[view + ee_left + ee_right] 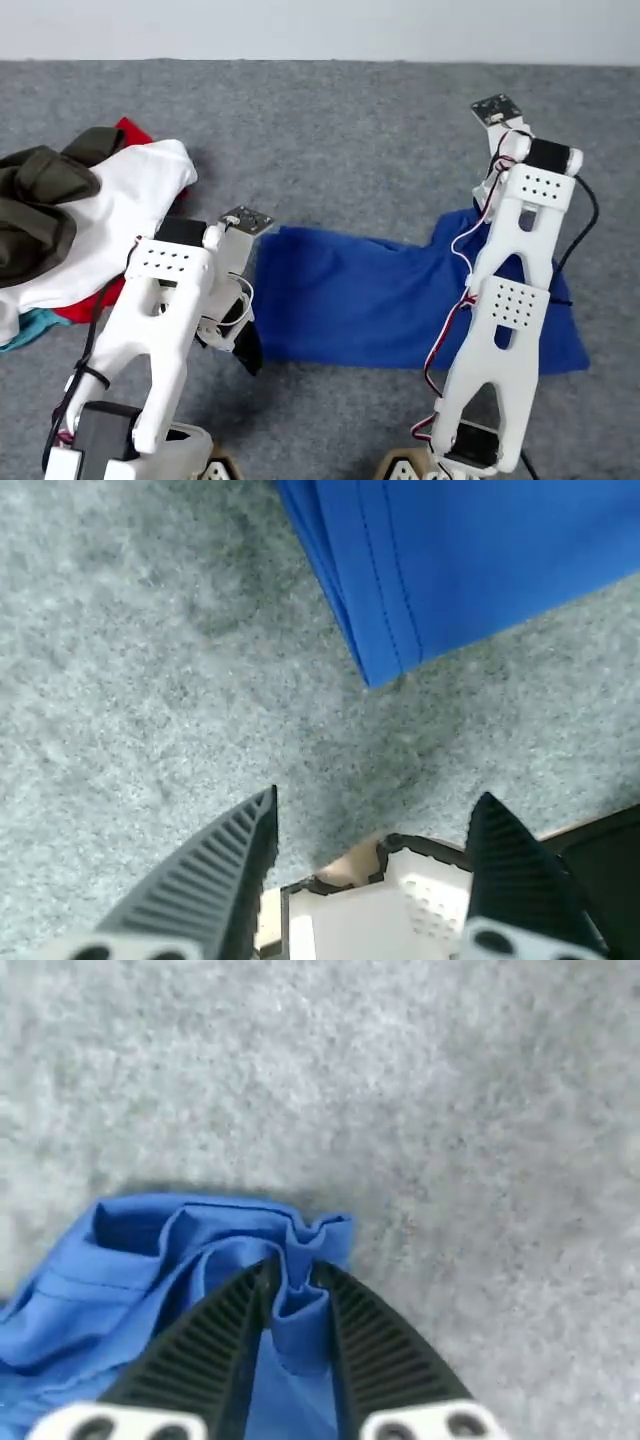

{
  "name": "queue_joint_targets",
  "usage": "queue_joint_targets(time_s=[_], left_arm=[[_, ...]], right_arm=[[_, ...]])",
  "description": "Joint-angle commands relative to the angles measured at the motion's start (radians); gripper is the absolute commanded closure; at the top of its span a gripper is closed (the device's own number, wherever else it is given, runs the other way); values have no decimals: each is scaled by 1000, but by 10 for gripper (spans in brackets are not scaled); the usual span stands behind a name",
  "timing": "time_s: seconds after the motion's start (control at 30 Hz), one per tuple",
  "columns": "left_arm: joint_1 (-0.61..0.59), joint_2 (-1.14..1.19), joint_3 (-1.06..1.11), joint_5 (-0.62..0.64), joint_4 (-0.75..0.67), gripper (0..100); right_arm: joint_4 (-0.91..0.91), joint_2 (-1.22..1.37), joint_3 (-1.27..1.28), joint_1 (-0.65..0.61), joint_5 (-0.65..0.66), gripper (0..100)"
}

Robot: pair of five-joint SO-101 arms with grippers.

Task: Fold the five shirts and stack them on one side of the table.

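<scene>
Heap (pixel 90 220) of shirts off the left end of the blue shirt (pixel 350 295), apart from it on the grey counter (pixel 350 120). An olive shirt (pixel 40 205) lies on top, on the side farthest from the blue shirt. A white shirt (pixel 125 210) spreads under it and reaches nearest the blue shirt. A red shirt (pixel 85 300) shows beneath the white one, and a teal shirt (pixel 25 330) peeps out at the heap's near edge.

The left tool (pixel 380 798) hangs just beside the blue shirt's near left corner, over bare counter, its fingers wide apart and holding nothing. The blue shirt lies flat as a long band across the counter, with layered hems at its left end. The right arm (pixel 510 300) stretches over the blue shirt's right part. The right tool (pixel 295 1266) is at the blue shirt's far right corner, its fingers drawn together and clamped on a bunched fold of the blue cloth.
</scene>
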Motion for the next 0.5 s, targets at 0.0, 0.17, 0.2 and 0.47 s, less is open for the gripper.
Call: queue_joint_targets(time_s=[0.0, 0.17, 0.2, 0.47], left_arm=[[6, -25, -2, -12, 8, 706], [6, -23, -2, -14, 6, 706], [6, -23, -2, -14, 5, 706], [8, -23, -1, -14, -14, 706]], right_arm=[[48, -31, -40, 53, 21, 990], [48, -56, -38, 93, 58, 991], [48, -62, -28, 97, 74, 991], [47, -255, 258, 82, 107, 991]])
